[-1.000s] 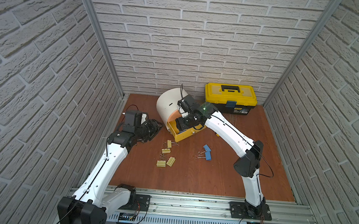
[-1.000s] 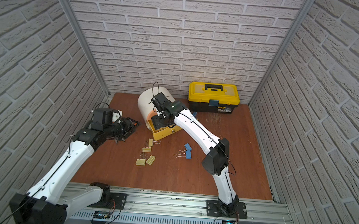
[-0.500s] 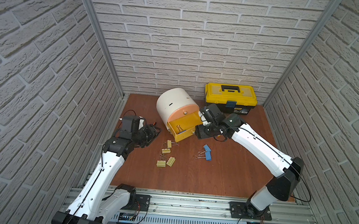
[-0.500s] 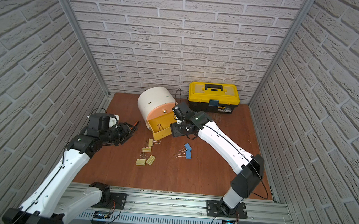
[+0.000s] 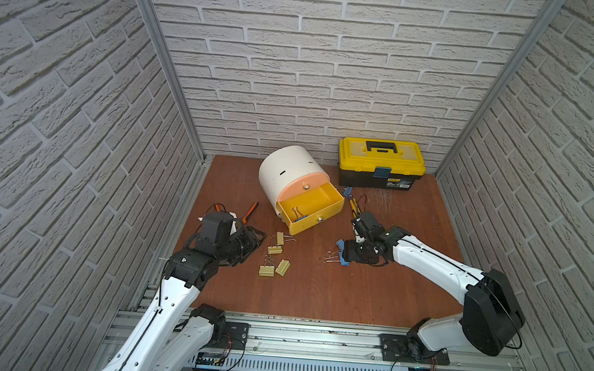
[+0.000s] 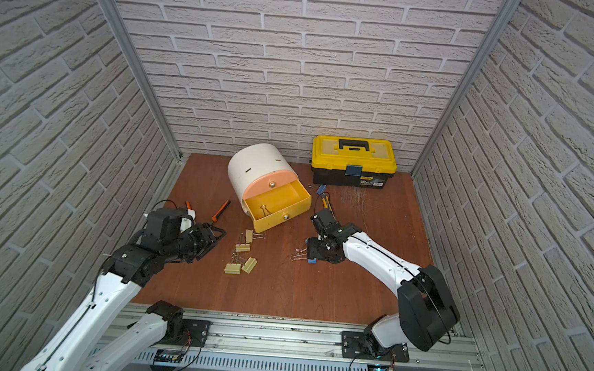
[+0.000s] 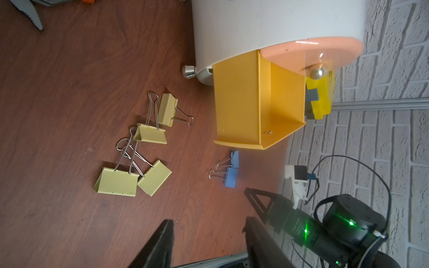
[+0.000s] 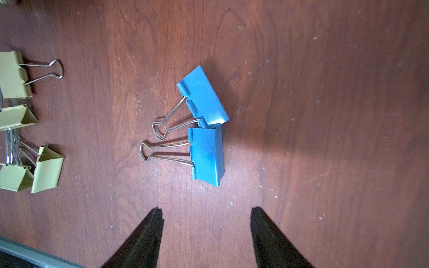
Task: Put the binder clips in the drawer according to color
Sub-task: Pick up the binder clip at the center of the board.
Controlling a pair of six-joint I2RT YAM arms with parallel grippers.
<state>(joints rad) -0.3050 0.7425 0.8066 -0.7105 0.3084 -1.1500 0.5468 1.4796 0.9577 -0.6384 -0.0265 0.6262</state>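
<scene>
Right arm poised above two blue clips; yellow drawer pulled out.

The right gripper (image 8: pixel 205 222) points down over the blue binder clips (image 8: pixel 205 137) mid-table (image 5: pixel 316 295), fingers spread, gripping nothing. The left gripper (image 7: pixel 209 236) reaches at a downward slant from the left edge, fingers apart, empty, near four pale yellow clips (image 5: pixel 274 253). The drawer cabinet (image 5: pixel 290 177) sits near the back edge.

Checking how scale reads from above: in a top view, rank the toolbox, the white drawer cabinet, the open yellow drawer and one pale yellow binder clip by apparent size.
1. White drawer cabinet and toolbox: look about alike, so unranked.
2. Open yellow drawer.
3. Pale yellow binder clip, by far the smallest.
</scene>
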